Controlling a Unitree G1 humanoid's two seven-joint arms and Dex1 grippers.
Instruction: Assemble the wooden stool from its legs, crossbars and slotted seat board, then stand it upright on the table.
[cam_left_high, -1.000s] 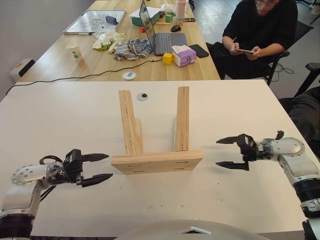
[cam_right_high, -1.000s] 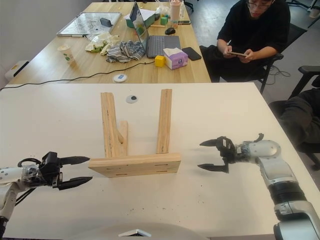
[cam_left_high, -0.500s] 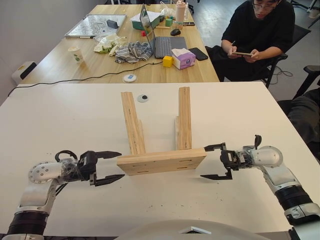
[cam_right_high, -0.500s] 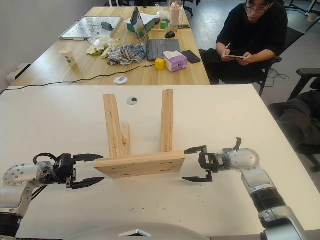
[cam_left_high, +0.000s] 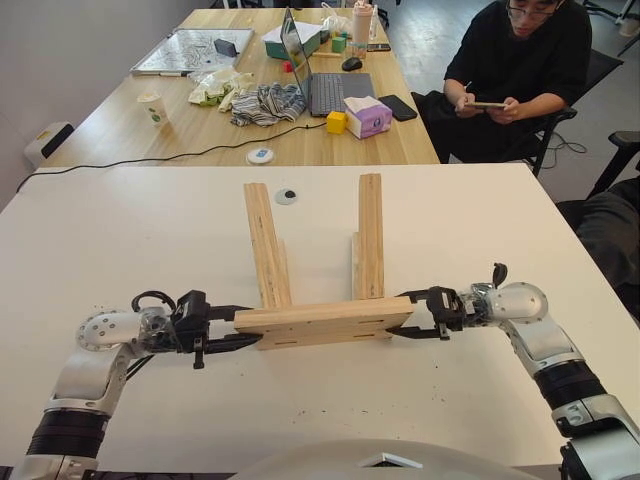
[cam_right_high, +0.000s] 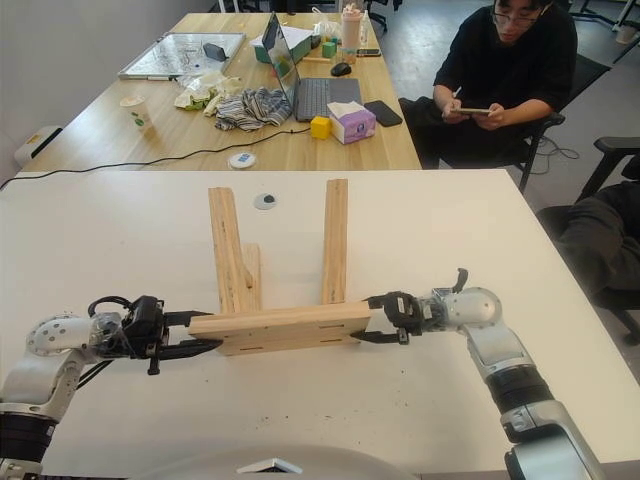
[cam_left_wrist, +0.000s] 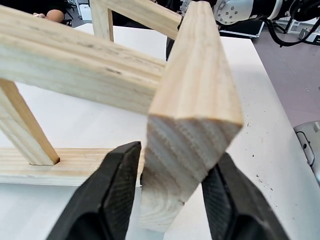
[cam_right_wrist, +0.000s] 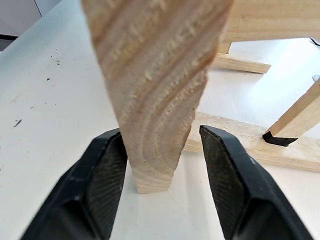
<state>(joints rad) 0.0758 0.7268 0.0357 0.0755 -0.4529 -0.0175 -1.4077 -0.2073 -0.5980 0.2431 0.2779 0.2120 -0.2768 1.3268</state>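
Both arms are in at the stool now, and it's lying on its side on the white table, with the seat board standing on its long edge nearest the robot and the legs running flat away from it. The left gripper sits at the board's left end with its fingers parted to either side of the end grain. One pad looks to be touching and there's a sliver of gap at the other, so it straddles the wood rather than clamping it. It's the same story at the right gripper, where the fingers are spread around the right end and daylight shows on one side. This is solid, stiff timber that won't flex or crush, and it probably carries real weight for two small grippers. The sawn faces look dry and grippy, which helps. Holding the two board ends seems sensible, squeezing across the thickness, but the joints may be only slotted, so tipping it up unevenly could work a leg loose
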